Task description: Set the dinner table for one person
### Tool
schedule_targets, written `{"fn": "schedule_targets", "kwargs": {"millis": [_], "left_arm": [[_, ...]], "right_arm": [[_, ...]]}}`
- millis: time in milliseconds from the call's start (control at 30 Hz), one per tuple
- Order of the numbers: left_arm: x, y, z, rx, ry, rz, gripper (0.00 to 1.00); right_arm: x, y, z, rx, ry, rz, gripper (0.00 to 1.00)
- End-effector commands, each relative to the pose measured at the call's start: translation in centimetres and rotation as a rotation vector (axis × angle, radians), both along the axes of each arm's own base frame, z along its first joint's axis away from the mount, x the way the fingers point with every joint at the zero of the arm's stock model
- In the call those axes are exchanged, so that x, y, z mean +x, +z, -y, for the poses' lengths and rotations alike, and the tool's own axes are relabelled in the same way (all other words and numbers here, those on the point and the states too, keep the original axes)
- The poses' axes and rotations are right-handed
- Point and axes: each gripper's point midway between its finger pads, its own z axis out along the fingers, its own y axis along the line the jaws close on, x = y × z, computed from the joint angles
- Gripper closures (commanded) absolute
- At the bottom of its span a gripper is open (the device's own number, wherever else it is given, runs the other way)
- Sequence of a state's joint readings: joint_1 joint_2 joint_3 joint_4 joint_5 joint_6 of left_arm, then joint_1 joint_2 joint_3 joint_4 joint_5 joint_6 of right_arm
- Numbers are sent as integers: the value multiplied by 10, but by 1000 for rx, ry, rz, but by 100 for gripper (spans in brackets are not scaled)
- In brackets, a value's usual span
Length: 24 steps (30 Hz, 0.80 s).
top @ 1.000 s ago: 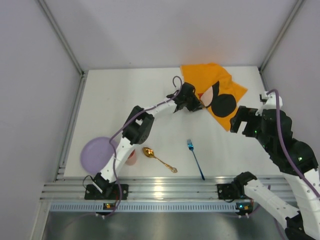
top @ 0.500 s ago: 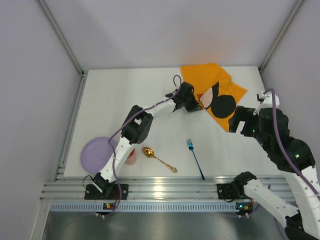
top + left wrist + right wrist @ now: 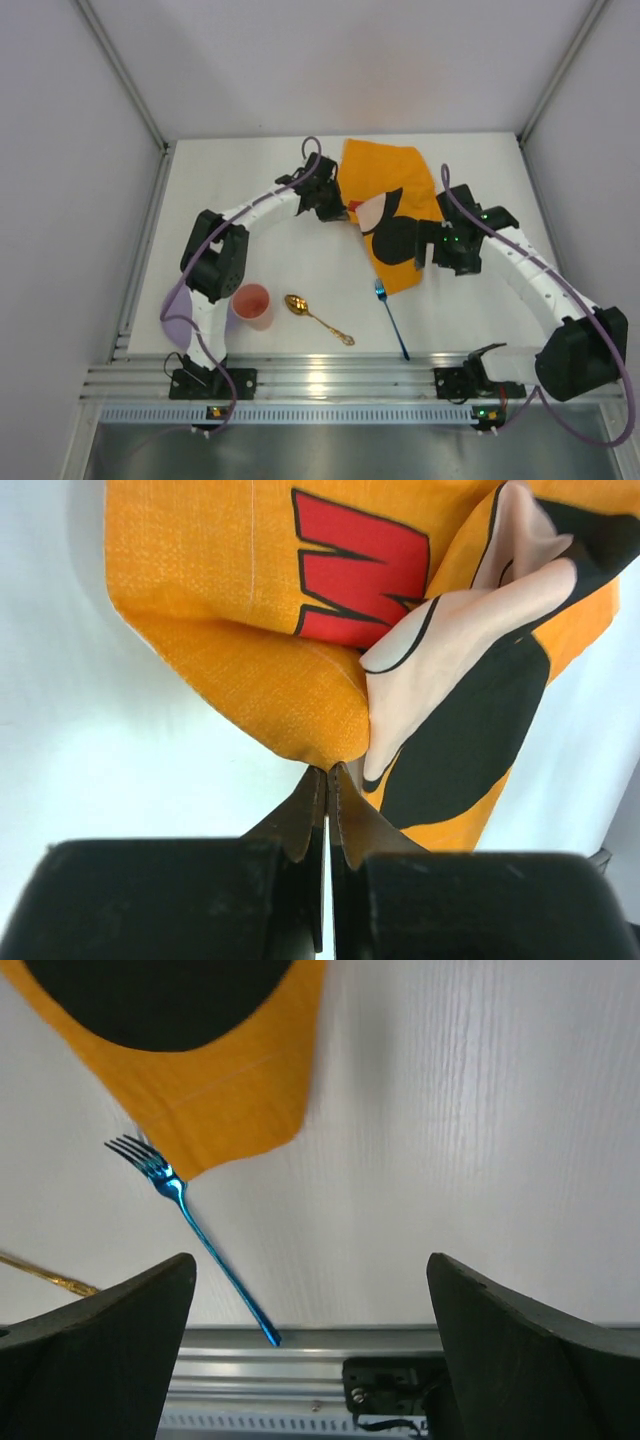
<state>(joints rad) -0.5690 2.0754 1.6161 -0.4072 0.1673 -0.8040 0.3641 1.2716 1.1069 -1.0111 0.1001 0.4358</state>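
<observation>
Since a second ago the placemat (image 3: 385, 190) has been dragged from the far right corner of the dinner table (image 3: 240, 190) towards the middle of its far edge. The left gripper (image 3: 328, 780) has travelled with it, its jaws clenched flat together on a bunched fold of the cloth. The left arm has swung aside, uncovering a cup (image 3: 252, 303) near the near left corner and now hiding most of the plate (image 3: 176, 318) beside it. The right gripper (image 3: 310, 1265) has come in from the right edge and hangs over the placemat's right side with its jaws spread wide and nothing between them. The placemat is woven orange cloth printed with black, red and pale peach shapes, creased where it is pinched and pointed at its near corner. That corner lies just beside the tines of a glossy blue metal fork (image 3: 391, 318), whose handle runs towards the near edge. A shiny gold spoon (image 3: 318, 318) lies left of the fork, and the cup is round and pink. The plate is flat and lilac. The table is matte white, filling the floor of the booth, with a ribbed aluminium rail (image 3: 330, 378) along its near edge at the arm bases. Plain pale grey walls (image 3: 330, 60) in metal framing enclose it on three sides.
</observation>
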Motion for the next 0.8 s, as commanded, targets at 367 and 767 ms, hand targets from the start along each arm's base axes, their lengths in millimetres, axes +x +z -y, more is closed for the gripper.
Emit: {"fn": "schedule_targets", "kwargs": {"millis": [367,767], "left_arm": [[-28,12,-13,12,-149,-4,100],[-42,30,-21,50,-190,-2,100]], "right_arm": [[-27,-77,-72,545,-176,-123,0],[38,-103,-80,513,-302,21,6]]}}
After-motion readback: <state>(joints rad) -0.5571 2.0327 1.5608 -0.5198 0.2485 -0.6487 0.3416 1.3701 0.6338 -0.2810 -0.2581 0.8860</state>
